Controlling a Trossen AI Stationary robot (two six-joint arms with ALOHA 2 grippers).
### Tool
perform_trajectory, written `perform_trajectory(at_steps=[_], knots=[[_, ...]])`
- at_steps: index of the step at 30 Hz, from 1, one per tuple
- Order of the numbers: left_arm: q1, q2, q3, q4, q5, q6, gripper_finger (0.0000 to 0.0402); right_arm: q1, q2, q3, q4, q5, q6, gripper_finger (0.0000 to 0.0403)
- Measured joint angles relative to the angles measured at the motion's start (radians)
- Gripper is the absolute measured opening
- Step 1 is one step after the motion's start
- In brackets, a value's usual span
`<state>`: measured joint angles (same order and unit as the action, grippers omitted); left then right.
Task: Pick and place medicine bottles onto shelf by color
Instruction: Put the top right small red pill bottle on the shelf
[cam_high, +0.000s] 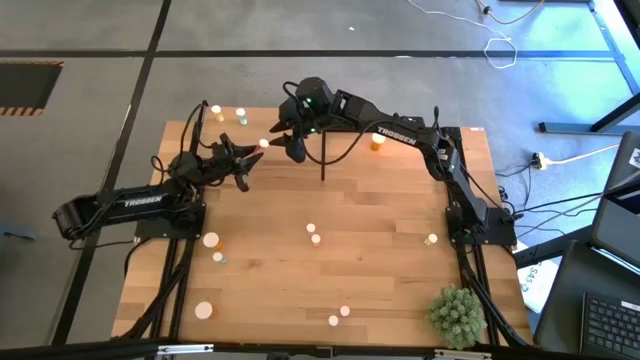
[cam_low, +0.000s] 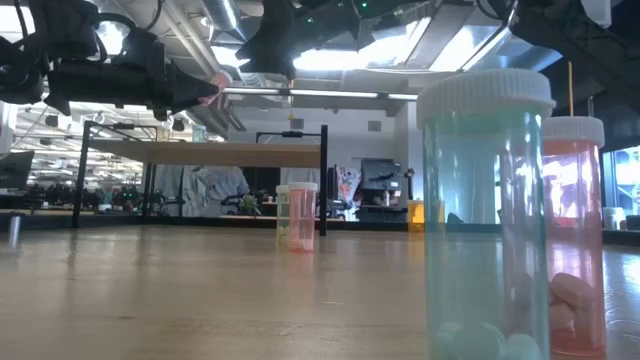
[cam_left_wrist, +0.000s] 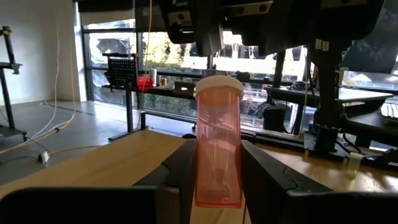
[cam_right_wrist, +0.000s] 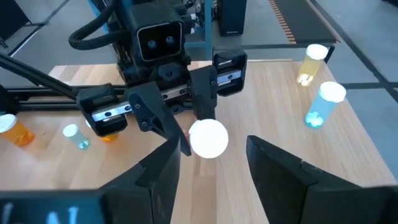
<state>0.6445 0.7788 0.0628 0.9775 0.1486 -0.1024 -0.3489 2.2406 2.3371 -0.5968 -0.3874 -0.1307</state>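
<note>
I have the reddish bottle clamped between my left gripper's fingers, held upright above the table near the back edge of the shelf, its white cap uppermost. My right gripper hangs directly over that cap with its fingers partly open, closed on nothing — it looks set to take the bottle from above, though that is only my reading.

The bottle seems light and stiff: thin clear plastic, a few pills at the bottom (they will rattle and shift the balance a little). The smooth round wall is slippery, so my left fingers grip it low on the body, across its width, where it cannot roll sideways. For the right hand, I judge the best hold is the cap or just under it — the ribbed rim should give more bite than the slick wall. Squeezing hard is needless; the plastic might flex and pop out.
</note>
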Motion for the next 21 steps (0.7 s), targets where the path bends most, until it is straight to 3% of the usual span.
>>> perform_trajectory(at_steps=[21], knots=[[0.0, 0.0, 0.001, -0.001, -0.002, 0.0, 0.01, 0.001, 0.065, 0.0, 0.044, -0.001, 0.05, 0.0187]])
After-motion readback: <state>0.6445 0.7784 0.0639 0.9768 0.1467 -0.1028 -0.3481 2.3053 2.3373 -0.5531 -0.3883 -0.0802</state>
